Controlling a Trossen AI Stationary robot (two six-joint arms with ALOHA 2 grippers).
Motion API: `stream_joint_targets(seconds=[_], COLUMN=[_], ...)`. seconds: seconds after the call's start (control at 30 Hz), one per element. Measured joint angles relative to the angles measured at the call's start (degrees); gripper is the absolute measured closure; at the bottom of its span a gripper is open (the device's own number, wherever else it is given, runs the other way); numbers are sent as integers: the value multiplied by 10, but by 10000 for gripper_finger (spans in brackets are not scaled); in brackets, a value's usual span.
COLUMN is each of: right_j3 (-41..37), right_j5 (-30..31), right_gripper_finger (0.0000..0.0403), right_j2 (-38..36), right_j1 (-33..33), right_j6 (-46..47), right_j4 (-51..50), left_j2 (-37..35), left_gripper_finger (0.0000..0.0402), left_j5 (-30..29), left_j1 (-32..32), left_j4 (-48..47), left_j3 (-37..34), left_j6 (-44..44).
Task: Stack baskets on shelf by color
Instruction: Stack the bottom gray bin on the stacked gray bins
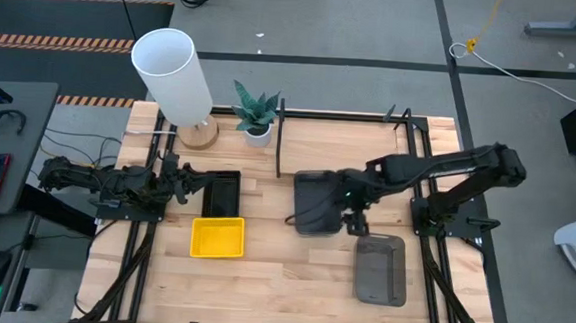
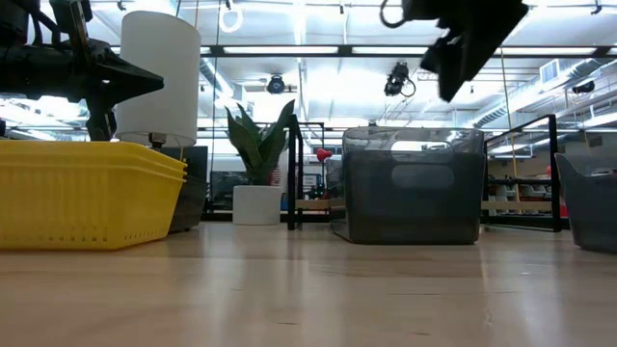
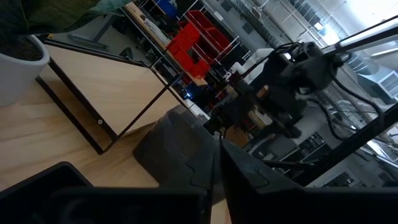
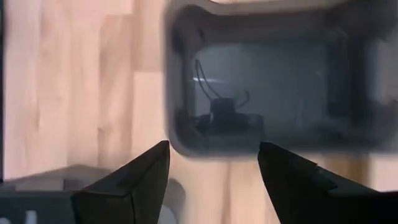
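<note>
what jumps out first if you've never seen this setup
The bright yellow basket on the table's left half, near the left hand, is the loudest colour, and the tall white lamp at the back left corner looms over it. To the right, the right hand hangs open above the dark grey baskets.

Both arms were matt black, built of jointed segments with thin dark cables running alongside. The right gripper [image 4: 212, 168] carried two broad, wedge-shaped black fingers [image 4: 134, 180] with pointed tips. A small green light glowed near the right arm's wrist.
</note>
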Motion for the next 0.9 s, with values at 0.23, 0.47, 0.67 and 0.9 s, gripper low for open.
stream_joint_targets(seconds=[0.23, 0.47, 0.67, 0.9], right_j3=[0, -36, -96, -152], right_j5=[1, -22, -24, -19], right_gripper_finger=[154, 146, 115, 95], right_j2=[-47, -76, -106, -114], right_j1=[-16, 7, 17, 32], right_j6=[27, 100, 117, 152], right_j4=[-190, -211, -195, -149], left_j2=[0, 0, 0, 0], left_gripper_finger=[370, 371, 364, 363], left_j5=[0, 0, 0, 0], left_j1=[0, 0, 0, 0], left_j4=[0, 0, 0, 0], left_j3=[0, 0, 0, 0], left_j6=[0, 0, 0, 0])
